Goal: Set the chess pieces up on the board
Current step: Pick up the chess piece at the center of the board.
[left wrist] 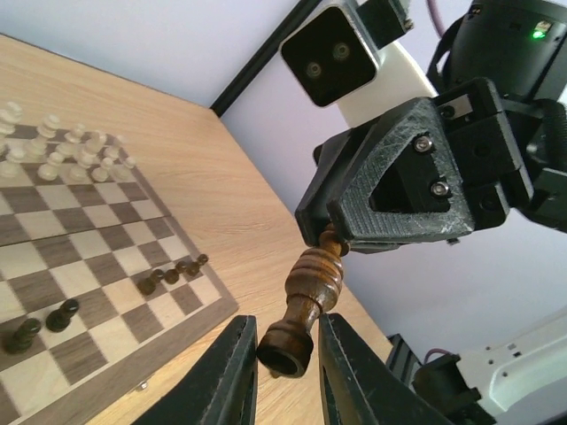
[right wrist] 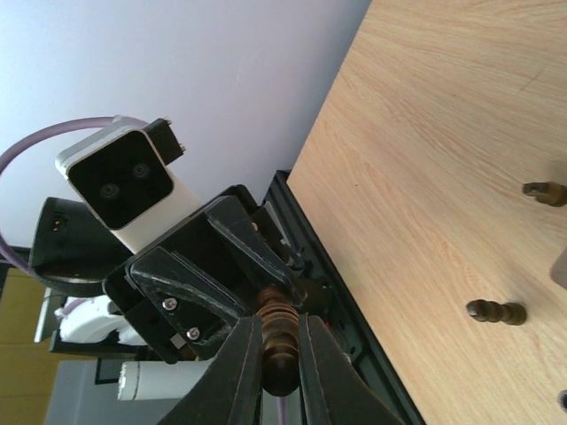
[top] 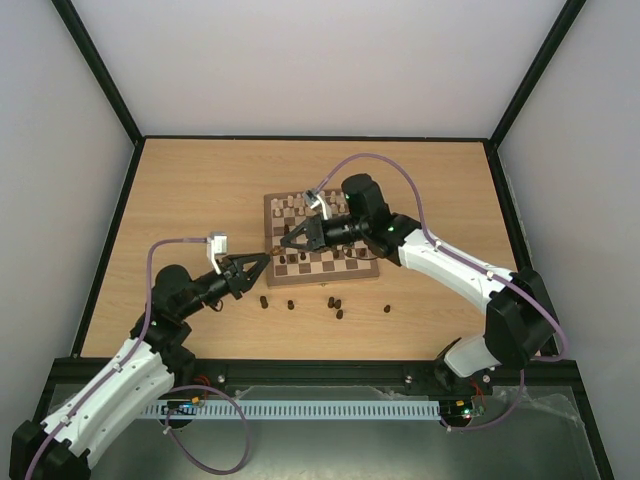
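Left gripper (left wrist: pixel 285 329) is set around the base of a dark piece (left wrist: pixel 312 283), held in the air off the board's (left wrist: pixel 97 243) near-left corner. The base is not pinched yet. The piece's top is clamped in the right gripper (right wrist: pixel 279 326), closed tight. A handover is judged to be in hand: the left grip must be firmed before the right is released, and then the piece stood on its square. One piece is held. Six dark pieces (top: pixel 290 304) are counted loose on the tabletop (top: pixel 200 190) along the board's near edge, and at least six more on the board. The pale ones are too blurred to count.
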Robot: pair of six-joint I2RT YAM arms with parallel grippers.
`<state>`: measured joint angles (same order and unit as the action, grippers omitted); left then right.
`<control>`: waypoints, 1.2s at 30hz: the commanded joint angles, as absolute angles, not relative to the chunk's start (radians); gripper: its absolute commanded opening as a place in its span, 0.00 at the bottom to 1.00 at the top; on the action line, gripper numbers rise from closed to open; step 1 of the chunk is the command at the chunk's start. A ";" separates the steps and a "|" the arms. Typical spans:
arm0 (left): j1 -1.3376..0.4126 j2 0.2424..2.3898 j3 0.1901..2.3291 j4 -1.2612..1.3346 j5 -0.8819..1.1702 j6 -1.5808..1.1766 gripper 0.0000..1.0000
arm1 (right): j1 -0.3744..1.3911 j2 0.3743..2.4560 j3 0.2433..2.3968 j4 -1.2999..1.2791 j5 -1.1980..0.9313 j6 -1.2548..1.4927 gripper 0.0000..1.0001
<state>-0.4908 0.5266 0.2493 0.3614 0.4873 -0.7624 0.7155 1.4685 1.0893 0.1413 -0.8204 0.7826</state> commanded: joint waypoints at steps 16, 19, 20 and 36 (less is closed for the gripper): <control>-0.497 0.567 0.305 0.260 0.419 -0.680 0.52 | 0.676 1.466 1.078 0.051 -0.758 0.701 0.09; -0.496 0.563 0.290 0.280 0.424 -0.692 0.63 | 0.676 1.475 1.075 0.095 -0.807 0.732 0.09; -0.497 0.561 0.288 0.284 0.423 -0.694 0.65 | 0.677 1.476 1.074 0.104 -0.817 0.739 0.09; -0.497 0.596 0.254 0.434 0.494 -0.745 0.51 | 0.678 1.490 1.034 0.228 -0.919 0.811 0.10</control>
